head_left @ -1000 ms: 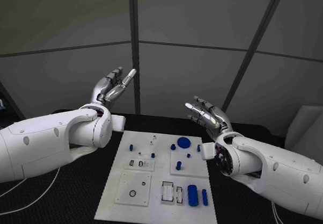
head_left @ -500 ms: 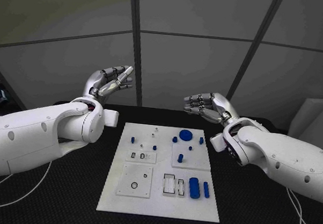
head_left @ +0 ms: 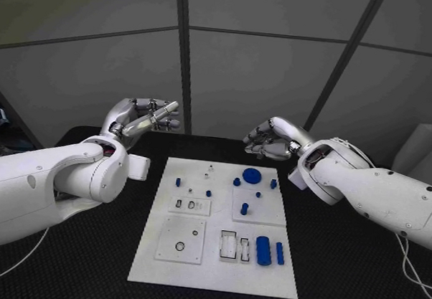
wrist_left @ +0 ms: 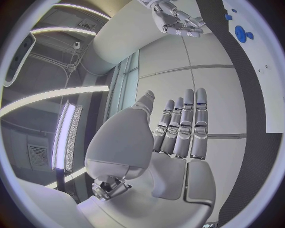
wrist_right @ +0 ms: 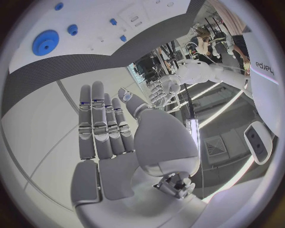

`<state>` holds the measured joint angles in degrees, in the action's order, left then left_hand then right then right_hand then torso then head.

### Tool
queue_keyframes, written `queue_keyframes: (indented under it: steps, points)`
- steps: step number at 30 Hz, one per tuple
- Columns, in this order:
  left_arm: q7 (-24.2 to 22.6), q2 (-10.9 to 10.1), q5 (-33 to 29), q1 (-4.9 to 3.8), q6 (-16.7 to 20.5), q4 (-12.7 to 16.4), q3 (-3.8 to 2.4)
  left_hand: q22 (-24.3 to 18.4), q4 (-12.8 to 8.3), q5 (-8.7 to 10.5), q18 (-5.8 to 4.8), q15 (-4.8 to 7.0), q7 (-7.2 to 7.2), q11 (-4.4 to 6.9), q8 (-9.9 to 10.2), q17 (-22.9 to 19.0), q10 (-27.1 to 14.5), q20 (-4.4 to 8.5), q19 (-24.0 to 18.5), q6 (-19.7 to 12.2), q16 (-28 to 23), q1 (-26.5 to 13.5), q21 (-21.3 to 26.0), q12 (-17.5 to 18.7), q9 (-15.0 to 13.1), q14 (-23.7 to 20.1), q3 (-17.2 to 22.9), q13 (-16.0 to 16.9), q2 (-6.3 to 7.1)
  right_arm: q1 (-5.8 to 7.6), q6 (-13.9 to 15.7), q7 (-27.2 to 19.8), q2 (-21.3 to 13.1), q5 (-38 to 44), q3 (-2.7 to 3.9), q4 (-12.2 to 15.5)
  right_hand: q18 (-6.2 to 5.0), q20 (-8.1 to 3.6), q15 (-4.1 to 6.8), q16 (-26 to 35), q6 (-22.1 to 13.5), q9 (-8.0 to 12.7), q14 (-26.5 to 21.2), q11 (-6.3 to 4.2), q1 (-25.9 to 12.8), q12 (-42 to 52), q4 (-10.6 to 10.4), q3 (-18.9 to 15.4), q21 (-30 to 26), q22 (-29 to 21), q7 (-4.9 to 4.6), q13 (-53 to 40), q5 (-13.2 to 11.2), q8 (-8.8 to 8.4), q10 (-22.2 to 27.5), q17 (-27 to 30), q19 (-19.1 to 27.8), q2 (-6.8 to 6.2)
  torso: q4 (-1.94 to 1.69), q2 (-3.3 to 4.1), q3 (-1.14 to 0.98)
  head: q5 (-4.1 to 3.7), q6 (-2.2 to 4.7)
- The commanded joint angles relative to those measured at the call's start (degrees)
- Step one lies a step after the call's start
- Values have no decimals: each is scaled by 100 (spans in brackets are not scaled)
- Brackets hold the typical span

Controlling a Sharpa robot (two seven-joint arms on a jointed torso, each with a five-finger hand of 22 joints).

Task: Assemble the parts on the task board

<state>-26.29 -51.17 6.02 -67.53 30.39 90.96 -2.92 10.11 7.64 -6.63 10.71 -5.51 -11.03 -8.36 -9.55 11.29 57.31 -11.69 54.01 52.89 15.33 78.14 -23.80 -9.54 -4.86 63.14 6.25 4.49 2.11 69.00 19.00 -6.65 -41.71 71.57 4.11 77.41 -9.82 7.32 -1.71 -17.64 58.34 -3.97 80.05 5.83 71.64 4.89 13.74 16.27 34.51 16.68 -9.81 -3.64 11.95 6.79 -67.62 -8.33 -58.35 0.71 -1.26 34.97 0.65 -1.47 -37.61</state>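
Black desk point(head_left: 79, 265) carries the task board point(head_left: 213, 279); both hands, left point(head_left: 144, 117) and right point(head_left: 269, 139), have curled closed, empty; parts point(head_left: 262, 247) untouched.

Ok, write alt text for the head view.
Both hands, the left hand and the right hand, are raised with fingers curled, holding nothing, behind a white task board on a black table; small blue parts lie on the board.

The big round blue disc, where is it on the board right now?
In the head view, the round blue disc sits at the task board's far end, right of centre, just below the right robot hand.
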Motion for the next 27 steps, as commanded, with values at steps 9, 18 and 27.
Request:
queue_keyframes:
  steps: [9,18,27]
  points:
    - [101,-168,148,-4,-248,435,-4,141,-147,8,-30,94,19,42,129,339,332,130,447,269,163,136,-326,213,55,332,-55,-20,13,109,-980,1103,148,2259,2,-34,-44,-178,131,-2127,-32,19,594,-68,-149,-105,-253,187,1496,993,119,-15,-75,-314,286,-1635,-405,-466,-102,403,75,-117,46]
    - [97,-192,148,-5,-279,495,-6,143,-150,7,-38,72,7,27,169,370,323,118,406,267,126,121,-326,262,64,247,-75,-24,11,116,-1323,1223,253,2558,0,-97,116,-134,98,-3572,-140,11,548,-18,-18,-95,-412,92,2496,2242,124,-16,-89,-312,535,-3184,-756,-536,-122,500,95,-132,75]
    - [96,-207,148,-5,-312,541,-7,143,-147,8,-40,66,1,21,183,381,316,114,392,264,118,109,-325,280,67,228,-85,-26,11,115,-1428,1202,442,2664,-18,-300,196,-112,84,-4230,-152,9,550,-5,78,-60,-484,49,2965,2850,133,-20,-96,-307,630,-3893,-951,-514,-170,564,104,-142,95]
